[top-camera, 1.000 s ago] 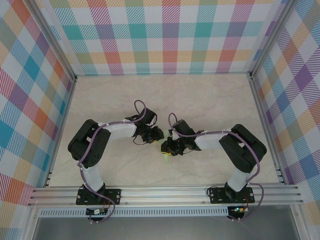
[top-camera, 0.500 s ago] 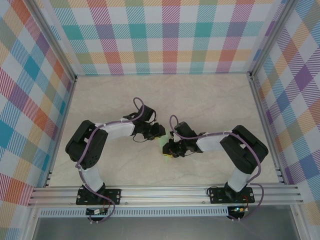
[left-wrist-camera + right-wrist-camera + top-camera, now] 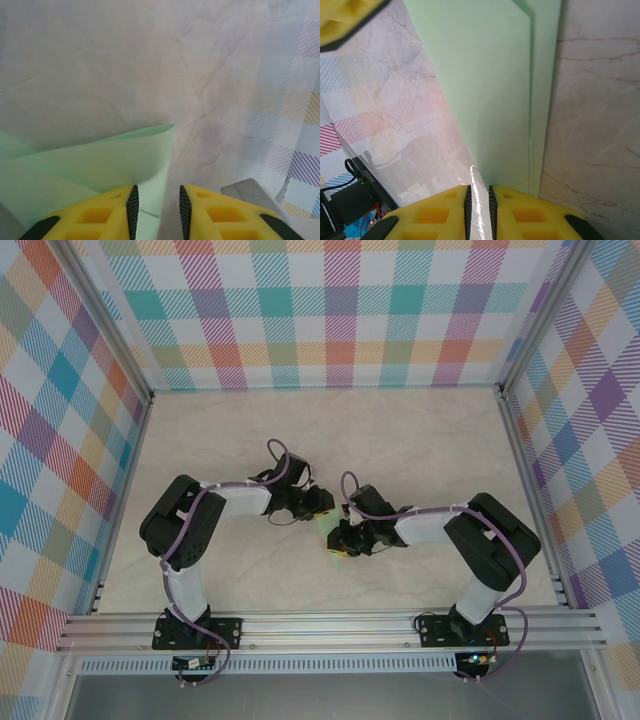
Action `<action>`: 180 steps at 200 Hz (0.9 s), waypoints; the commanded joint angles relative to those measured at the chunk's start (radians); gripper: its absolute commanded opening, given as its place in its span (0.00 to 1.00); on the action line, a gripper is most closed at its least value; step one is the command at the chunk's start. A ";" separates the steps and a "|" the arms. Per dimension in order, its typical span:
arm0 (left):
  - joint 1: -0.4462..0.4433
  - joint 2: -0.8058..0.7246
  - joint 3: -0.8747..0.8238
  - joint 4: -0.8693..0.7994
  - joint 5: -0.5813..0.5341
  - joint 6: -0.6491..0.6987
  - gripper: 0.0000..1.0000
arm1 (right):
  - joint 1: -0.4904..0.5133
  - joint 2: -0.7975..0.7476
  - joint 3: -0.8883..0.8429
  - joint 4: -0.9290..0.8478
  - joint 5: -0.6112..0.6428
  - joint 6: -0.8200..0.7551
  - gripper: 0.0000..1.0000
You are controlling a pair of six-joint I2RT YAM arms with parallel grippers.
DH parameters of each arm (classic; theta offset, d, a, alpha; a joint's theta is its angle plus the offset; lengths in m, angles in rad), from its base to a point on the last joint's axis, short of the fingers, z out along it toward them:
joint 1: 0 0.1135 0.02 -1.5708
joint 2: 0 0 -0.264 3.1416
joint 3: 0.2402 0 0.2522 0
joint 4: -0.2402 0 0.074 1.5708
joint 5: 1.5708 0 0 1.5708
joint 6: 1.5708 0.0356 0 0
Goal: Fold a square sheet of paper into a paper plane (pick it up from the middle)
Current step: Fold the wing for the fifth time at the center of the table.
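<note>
The pale green sheet of paper (image 3: 327, 529) is folded in layers and lying on the table between the two arms. In the right wrist view the sheet of paper (image 3: 490, 90) runs as a long creased strip down to my right gripper (image 3: 479, 200), which is slightly open at its lower end. My right gripper (image 3: 340, 540) sits just right of the table's middle. My left gripper (image 3: 318, 506) is close on the upper left, with its jaws apart. The left gripper (image 3: 156, 210) straddles a curled edge of the sheet of paper (image 3: 100, 160). I cannot tell whether it has a paper plane's shape.
Both arms bend inward over the marble tabletop (image 3: 400, 440), their grippers almost touching. Plaid walls (image 3: 330, 310) close in the back and sides, and an aluminium rail (image 3: 330, 625) runs along the near edge. One yellow finger (image 3: 345, 17) of the left gripper shows in the right wrist view.
My left gripper has crept a little to the right, closer to the paper and the right gripper. The right gripper has barely shifted.
</note>
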 commanded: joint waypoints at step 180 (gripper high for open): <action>0.155 0.107 -0.020 0.204 0.042 0.058 0.32 | -0.006 0.024 -0.014 -0.139 0.041 0.016 0.19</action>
